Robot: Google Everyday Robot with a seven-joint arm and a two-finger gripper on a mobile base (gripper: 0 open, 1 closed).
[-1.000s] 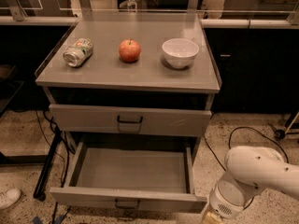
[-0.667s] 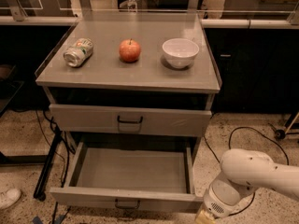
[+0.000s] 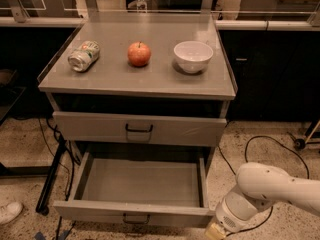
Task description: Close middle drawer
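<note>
The middle drawer (image 3: 140, 184) of the grey cabinet stands pulled far out, its long plain grey interior empty. Its low front panel (image 3: 95, 212) faces me, with a small dark wire pull (image 3: 136, 218) at the centre. My white arm (image 3: 270, 191) comes in from the lower right. My gripper (image 3: 215, 231) sits at the bottom edge of the camera view, just by the right end of the drawer's front panel, and is mostly cut off by the frame.
Above it is a shut drawer with a black handle (image 3: 139, 129). On the cabinet top (image 3: 150, 84) lie a tipped can (image 3: 83, 56), a red apple (image 3: 139, 54) and a white bowl (image 3: 193, 56). Cables (image 3: 260, 144) run over the speckled floor to the right. A shoe (image 3: 9, 213) is at lower left.
My arm and gripper have shifted a little to the left, closer to the right end of the open drawer's front. The drawer has not moved.
</note>
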